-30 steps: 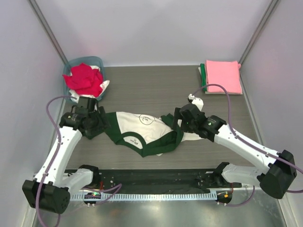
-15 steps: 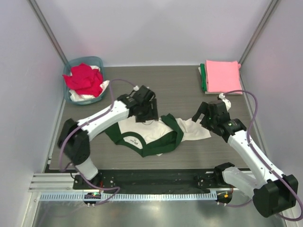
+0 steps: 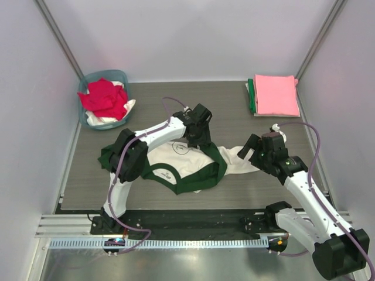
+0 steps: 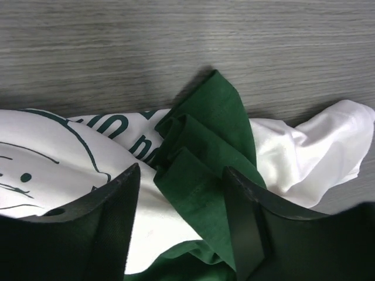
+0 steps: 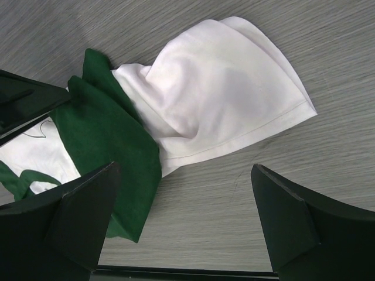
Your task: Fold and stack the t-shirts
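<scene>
Moved in the last second: left arm, from the shirt's left edge across to its bunched green sleeve (image 4: 205, 170); right arm, back rightward. Left jaws apart, astride that sleeve, not clamped. Right jaws wide apart, empty, above the cream hem (image 5: 222, 88). Cream t-shirt with green sleeves (image 3: 176, 161) crumpled mid-counter (image 3: 176, 111), unfolded. Done: pink t-shirt (image 3: 276, 93) folded on green t-shirt (image 3: 251, 96), far right. Remaining: red t-shirt (image 3: 104, 98), white t-shirt (image 3: 91, 119) in teal basket (image 3: 120, 74), far left.
</scene>
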`<control>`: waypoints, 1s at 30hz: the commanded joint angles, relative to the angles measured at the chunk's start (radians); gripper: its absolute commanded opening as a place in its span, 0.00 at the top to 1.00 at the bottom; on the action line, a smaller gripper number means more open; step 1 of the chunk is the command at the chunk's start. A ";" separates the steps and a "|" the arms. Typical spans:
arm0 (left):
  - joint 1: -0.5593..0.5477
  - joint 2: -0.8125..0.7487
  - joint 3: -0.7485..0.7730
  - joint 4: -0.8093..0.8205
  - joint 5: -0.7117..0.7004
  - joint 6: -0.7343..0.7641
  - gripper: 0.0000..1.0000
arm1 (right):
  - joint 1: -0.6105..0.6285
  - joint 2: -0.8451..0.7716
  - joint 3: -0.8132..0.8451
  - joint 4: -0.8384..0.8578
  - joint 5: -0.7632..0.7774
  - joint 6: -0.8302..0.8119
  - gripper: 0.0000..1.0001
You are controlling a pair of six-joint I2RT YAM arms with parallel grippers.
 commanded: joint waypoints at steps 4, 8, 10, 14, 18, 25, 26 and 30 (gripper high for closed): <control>-0.012 0.009 0.055 -0.003 0.040 -0.029 0.69 | -0.008 0.013 -0.007 0.026 -0.003 -0.023 0.00; -0.011 0.028 0.119 -0.037 0.027 -0.021 1.00 | -0.011 0.025 -0.020 0.034 0.002 -0.026 0.00; -0.012 0.020 0.188 -0.087 0.026 -0.005 1.00 | -0.013 0.030 -0.029 0.041 -0.003 -0.021 0.00; -0.012 -0.113 0.299 -0.223 -0.067 0.043 1.00 | -0.014 0.051 -0.052 0.060 -0.020 -0.023 0.00; -0.006 -0.334 0.333 -0.351 -0.192 0.133 1.00 | -0.016 0.081 -0.073 0.095 -0.027 -0.021 0.00; 0.006 -0.723 0.095 -0.494 -0.350 0.241 1.00 | -0.020 0.162 -0.055 0.152 -0.046 -0.027 0.00; 0.005 -0.779 0.048 -0.492 -0.365 0.239 1.00 | -0.020 0.170 -0.052 0.152 -0.044 -0.027 0.00; 0.005 -1.009 -0.156 -0.486 -0.431 0.232 1.00 | -0.023 0.187 -0.049 0.152 -0.023 -0.041 0.00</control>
